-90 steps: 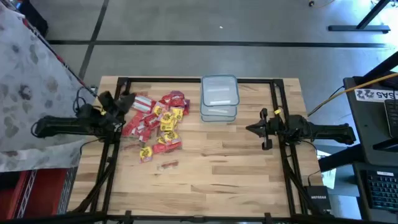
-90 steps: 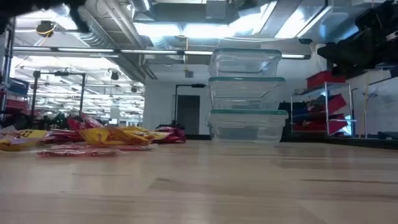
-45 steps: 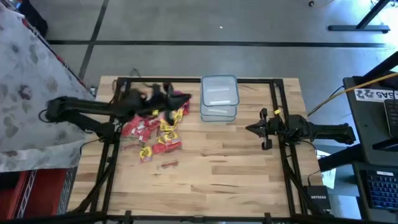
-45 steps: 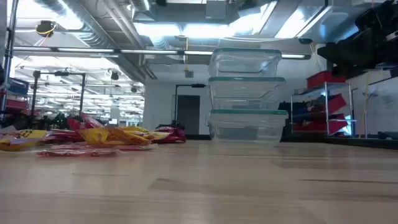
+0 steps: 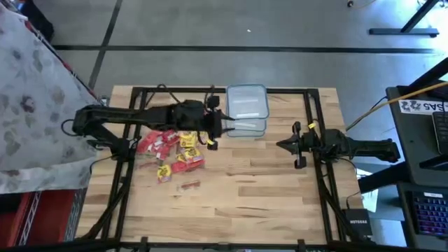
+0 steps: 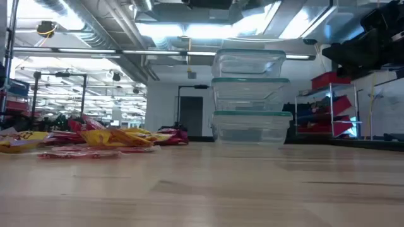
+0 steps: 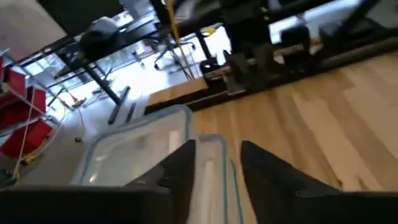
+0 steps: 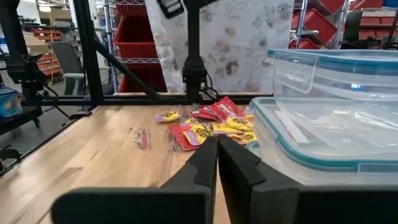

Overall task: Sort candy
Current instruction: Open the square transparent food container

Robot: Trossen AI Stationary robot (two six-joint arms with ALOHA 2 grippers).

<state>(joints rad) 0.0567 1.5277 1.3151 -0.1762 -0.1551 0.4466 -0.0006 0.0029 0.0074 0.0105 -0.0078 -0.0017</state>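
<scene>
We see the candy heaped on the left half of the tabletop, mostly red packets with some yellow among them, plus one small piece lying apart, nearer the front edge. We judge each packet to be very light, thin and crinkly, with slick foil that could slide out of a pinch or drag a neighbour along; the flat sealed edge of a packet at the rim of the heap, or the lone piece, looks the easiest place for us to take hold. There is print on the yellow wrappers, but we cannot read any brand from it. Just beside the heap, toward the middle of the far edge, stands a stack of clear tubs with pale green rims, showing no label. Our left gripper hovers at the near corner of that stack, its jaws parted and holding nothing. Our right gripper waits over the right side of the tabletop, well apart from the candy, jaws pressed together and empty.
</scene>
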